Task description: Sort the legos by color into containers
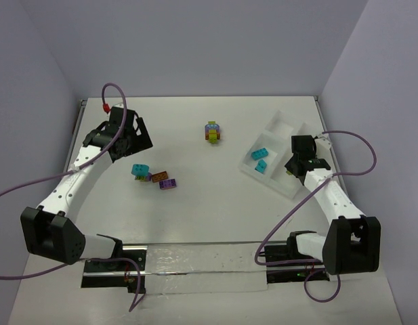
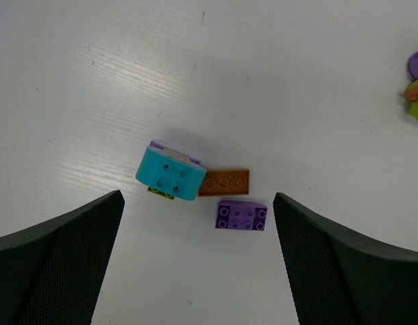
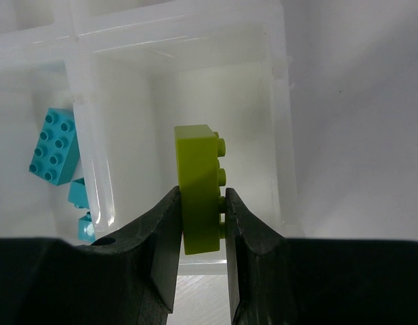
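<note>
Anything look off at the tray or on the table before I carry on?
Nothing stands out. The cyan bricks lie in one compartment of the tray, and the right gripper holds a lime brick over the neighbouring compartment.

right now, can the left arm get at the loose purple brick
Probably yes: the left gripper is open and aimed at the purple brick, nothing between them; the orange brick beside it may get nudged.

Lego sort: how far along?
Done: two cyan bricks sit in one compartment of the tray. In hand: right gripper holds a lime brick over the empty neighbouring compartment. Remaining: the cyan-topped clump, orange brick and purple brick below the open left gripper, plus the multicoloured clump mid-table.
</note>
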Controlling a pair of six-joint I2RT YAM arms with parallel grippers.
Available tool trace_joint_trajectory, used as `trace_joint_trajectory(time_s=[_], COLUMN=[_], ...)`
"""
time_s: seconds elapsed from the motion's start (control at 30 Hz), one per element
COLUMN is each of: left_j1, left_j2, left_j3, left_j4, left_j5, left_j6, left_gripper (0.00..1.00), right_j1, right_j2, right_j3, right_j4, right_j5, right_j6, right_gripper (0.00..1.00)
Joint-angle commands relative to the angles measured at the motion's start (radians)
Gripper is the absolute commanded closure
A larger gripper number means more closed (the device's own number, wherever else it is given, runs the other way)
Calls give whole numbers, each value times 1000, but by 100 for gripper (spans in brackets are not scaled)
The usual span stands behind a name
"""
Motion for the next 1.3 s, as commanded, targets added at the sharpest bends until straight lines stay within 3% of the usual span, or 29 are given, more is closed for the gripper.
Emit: trace_joint_trajectory(time_s=[0.0,0.13,0.4,0.53,0.73,1.27], left_j1=[-2,-2,-2,-2,1,4], left_j2=[-10,13,91,100,109,81], left_j3=[4,4,-17,-38,-59,-72], left_j4=[-25,-69,-204,-186,-188,-153], left_j5=[-30,-66,-129,-102,-96,-65], left_j6=[-43,-111,-474,-589,-641,-613], left_gripper=[1,1,1,1,2,2], right_j1=[-5,-7,-12,-14,-18,-18], right_j2=[3,-4,-13,-13,-22,-35], right_j3=[1,-3,-4,0,-3,-16], right_j4=[36,35,38,40,40,55], right_j5=[15,18,9,4,9,-7], right_j6=[-2,-5,-14,-23,-30,-49], right_gripper=[90,90,89,89,88,84])
